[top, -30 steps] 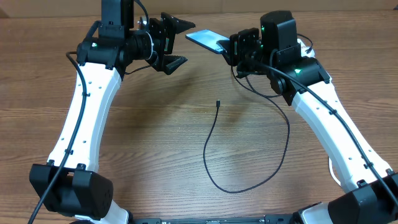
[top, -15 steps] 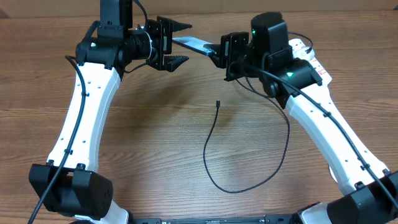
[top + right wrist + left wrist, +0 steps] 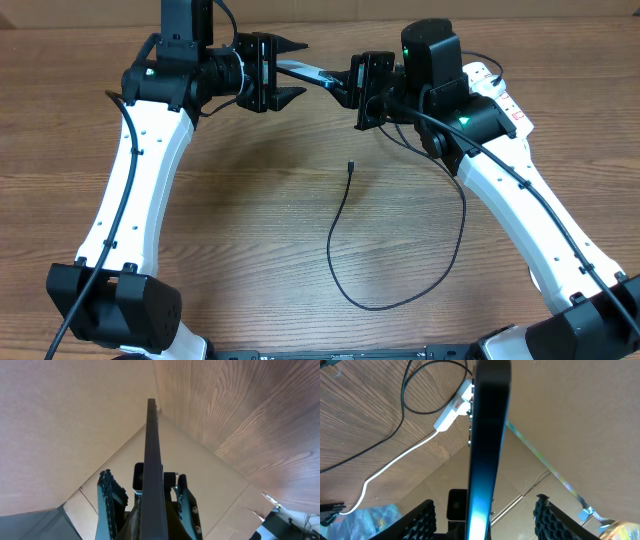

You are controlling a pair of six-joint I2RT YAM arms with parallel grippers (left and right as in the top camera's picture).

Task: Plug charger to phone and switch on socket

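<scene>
The phone [image 3: 312,72] is held in the air at the back of the table, turned edge-on. My right gripper [image 3: 354,88] is shut on its right end. My left gripper [image 3: 295,70] is open, with one jaw on each side of the phone's left end and a gap on both sides. In the left wrist view the phone [image 3: 487,435] runs between the open jaws [image 3: 485,502]. In the right wrist view the phone [image 3: 152,460] sits clamped in the jaws [image 3: 144,477]. The charger cable [image 3: 340,250] lies on the table, its tip [image 3: 351,165] free. The socket [image 3: 495,85] lies at the back right.
The socket [image 3: 451,410] and its thick white cord [image 3: 395,462] show in the left wrist view, with a loop of black cable [image 3: 405,400] beside them. Brown cardboard walls stand behind the table. The charger cable loops across the middle of the wooden table [image 3: 250,230].
My right arm has carried the phone left and turned it edge-on. Its left end now lies between the open left jaws. The cable has not moved.
</scene>
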